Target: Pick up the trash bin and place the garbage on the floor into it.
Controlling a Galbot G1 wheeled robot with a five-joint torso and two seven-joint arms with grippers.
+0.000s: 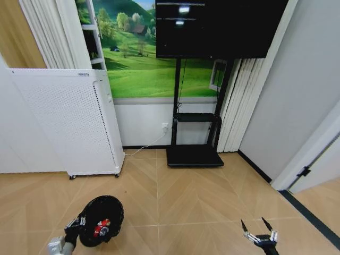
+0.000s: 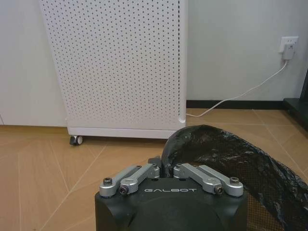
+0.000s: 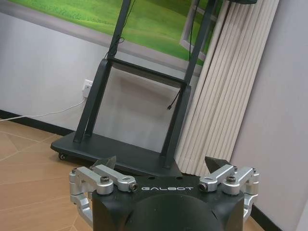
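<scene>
The left gripper [image 1: 79, 222] is clenched on the rim of the trash bin [image 1: 104, 217], held just in front of the white perforated appliance [image 1: 69, 125]; red garbage [image 1: 101, 227] lies inside. The right gripper [image 1: 258, 230] hangs spread, away from the appliance.

The left gripper [image 1: 78, 222] sits low at about 7 o'clock in the head view, its arm reaching up from the bottom edge. In the left wrist view its fingers [image 2: 155, 162] are drawn together, pinching the rim of the trash bin [image 1: 103, 218]. The right gripper [image 1: 258, 228] sits at about 5 o'clock, held free, its two pointed fingers [image 3: 107, 162] spread wide apart.
</scene>
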